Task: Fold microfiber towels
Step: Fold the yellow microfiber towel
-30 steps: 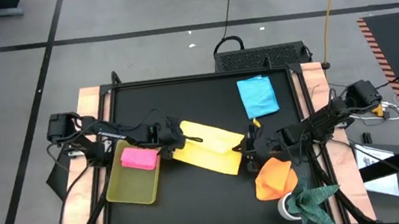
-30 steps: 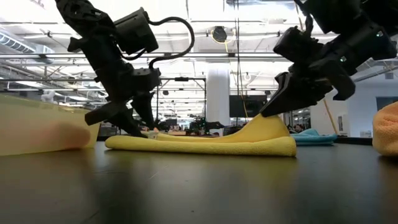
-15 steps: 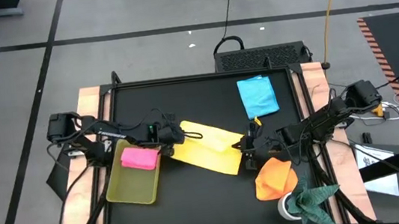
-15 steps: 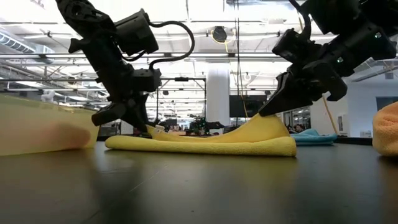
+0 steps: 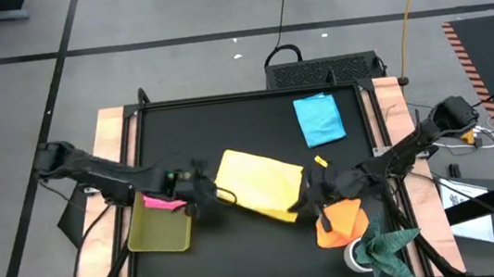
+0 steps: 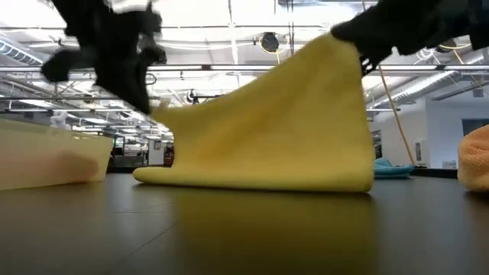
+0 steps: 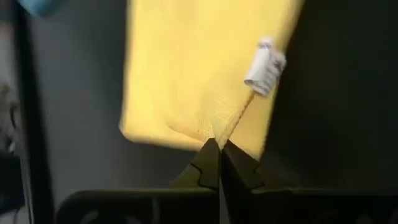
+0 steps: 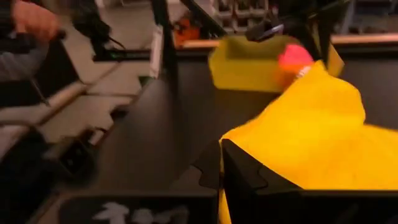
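Observation:
The yellow towel (image 5: 260, 184) sits mid-table, one edge raised and its lower edge (image 6: 252, 180) on the table. My left gripper (image 5: 202, 195) is shut on its left corner, and my right gripper (image 5: 310, 197) is shut on its right corner, which is the higher one in the low view. The pink towel (image 5: 163, 202) lies in the yellow-green tray (image 5: 157, 234). The light blue towel (image 5: 319, 118) lies flat at the far right. The orange towel (image 5: 339, 221) is bunched at the near right. My left gripper pinches the yellow towel's raised edge at its left corner (image 7: 217, 134) between the two shut fingers, slanting down from the table's left. A white tag (image 7: 264, 65) hangs near that corner. The corner is held off the table. My right gripper pinches the yellow towel's right corner (image 8: 249, 146) between its shut fingers, coming nearly level from the table's right. That corner (image 6: 340, 46) is lifted high. The cloth slopes down from it to the table.
A green potted plant stands at the near right corner beside the orange towel. The tray stands close to my left arm, near the left edge. A person's hand (image 8: 34, 18) shows beyond the table in the right wrist view.
My left gripper has shut on the yellow towel's left corner. Both grippers have then risen and drawn toward the table's near edge. The towel's held edge has come up off the table, spreading the cloth into a sloping sheet while its other edge stays down.

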Available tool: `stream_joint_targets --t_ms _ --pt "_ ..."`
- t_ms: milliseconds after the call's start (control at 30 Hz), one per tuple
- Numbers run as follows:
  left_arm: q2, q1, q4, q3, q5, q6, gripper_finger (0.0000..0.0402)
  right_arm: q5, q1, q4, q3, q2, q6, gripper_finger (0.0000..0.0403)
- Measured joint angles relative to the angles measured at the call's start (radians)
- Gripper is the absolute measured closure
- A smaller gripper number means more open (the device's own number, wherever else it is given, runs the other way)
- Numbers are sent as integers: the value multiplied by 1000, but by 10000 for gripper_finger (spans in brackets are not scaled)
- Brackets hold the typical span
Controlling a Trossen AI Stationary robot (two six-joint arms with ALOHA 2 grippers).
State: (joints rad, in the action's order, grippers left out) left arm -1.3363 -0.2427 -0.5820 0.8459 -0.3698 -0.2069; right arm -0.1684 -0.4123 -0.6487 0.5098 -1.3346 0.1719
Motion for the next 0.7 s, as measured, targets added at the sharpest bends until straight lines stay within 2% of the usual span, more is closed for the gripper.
stream_joint_targets --t_ms 100,233,400,533,700 --pt "76 -1 41 2 -22 7 398 -34 -9 -11 0 2 7 403" --pt "104 63 58 1 -33 33 398 -211 -3 82 -2 1 69 403" --pt "66 197 92 -38 -36 63 398 -412 32 271 -2 1 213 403" --pt "14 302 216 -97 -26 83 397 -433 82 395 -2 -5 335 403" --pt "-82 379 379 -134 43 80 396 -430 129 402 -50 -12 414 403"
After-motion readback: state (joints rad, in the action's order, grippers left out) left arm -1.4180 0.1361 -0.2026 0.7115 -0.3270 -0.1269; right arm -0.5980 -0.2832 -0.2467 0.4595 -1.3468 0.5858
